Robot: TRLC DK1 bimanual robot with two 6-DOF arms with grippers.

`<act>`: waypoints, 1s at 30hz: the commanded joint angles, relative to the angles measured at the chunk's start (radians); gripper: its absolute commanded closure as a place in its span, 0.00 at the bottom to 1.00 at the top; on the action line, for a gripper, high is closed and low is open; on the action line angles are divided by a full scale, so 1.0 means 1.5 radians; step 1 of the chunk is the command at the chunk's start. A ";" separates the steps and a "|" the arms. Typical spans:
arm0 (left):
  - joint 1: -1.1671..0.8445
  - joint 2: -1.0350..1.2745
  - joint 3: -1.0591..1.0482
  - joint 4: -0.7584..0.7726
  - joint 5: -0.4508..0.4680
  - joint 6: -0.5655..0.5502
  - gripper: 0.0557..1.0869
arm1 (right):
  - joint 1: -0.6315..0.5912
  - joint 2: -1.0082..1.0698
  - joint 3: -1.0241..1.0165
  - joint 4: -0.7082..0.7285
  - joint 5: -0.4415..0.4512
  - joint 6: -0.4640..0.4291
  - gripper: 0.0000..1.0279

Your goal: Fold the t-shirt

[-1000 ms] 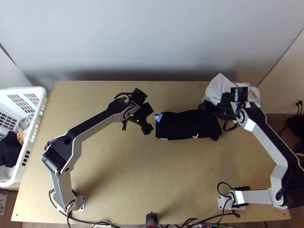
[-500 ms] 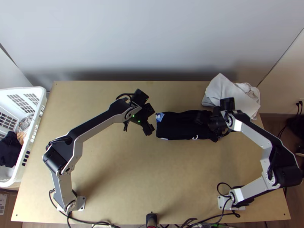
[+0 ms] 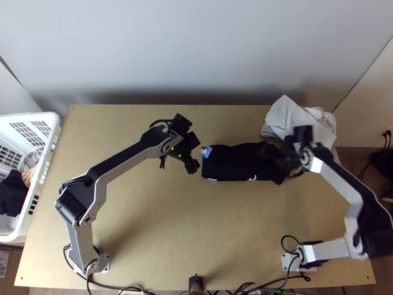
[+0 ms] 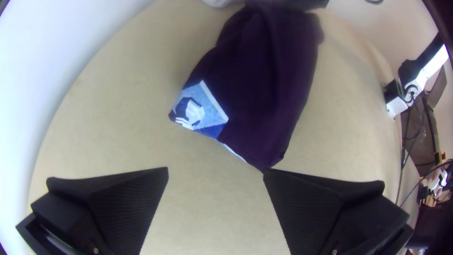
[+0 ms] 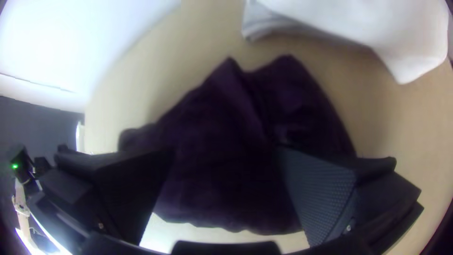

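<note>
- From where I stand, the dark t-shirt lies on the table as a long, narrow bundle, already folded lengthwise by the look of it, its blue patch at a corner near the left gripper.
- The right gripper is over the opposite, ragged end, its two fingers spread with dark fabric showing between them; as far as I can make out in that murky spot, it hasn't pinched anything.
- I'd guess the step in hand is taking up that end, either to neaten it or to bring it over towards the blue patch.
- To do it well, I'd go down to just above the wood and close on every layer together; catch only the top one and the bundle will peel open.
- Gripping near the middle of the end's width should keep both corners rising evenly. A low, slow carry would stop the soft cloth swinging askew.
- The left gripper, fingers parted and empty, waits beside the neat end, well placed to pin it should the whole thing start to slide.
- Mind the pale cloth close by the ragged end: a wide sweep could snag it.
- Once the edges meet, let go low, then back straight out.
</note>
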 commanded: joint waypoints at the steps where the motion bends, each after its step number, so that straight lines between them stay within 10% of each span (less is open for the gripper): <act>1: 0.001 0.001 0.004 0.000 -0.004 0.007 0.05 | -0.049 -0.105 0.042 -0.021 -0.030 0.014 0.05; 12: 0.006 -0.002 0.016 -0.006 -0.008 0.016 0.05 | -0.223 -0.062 0.026 -0.025 -0.199 0.066 0.04; 30: 0.032 0.006 -0.007 0.023 0.086 -0.018 0.05 | -0.302 0.109 0.002 0.005 -0.229 -0.050 0.05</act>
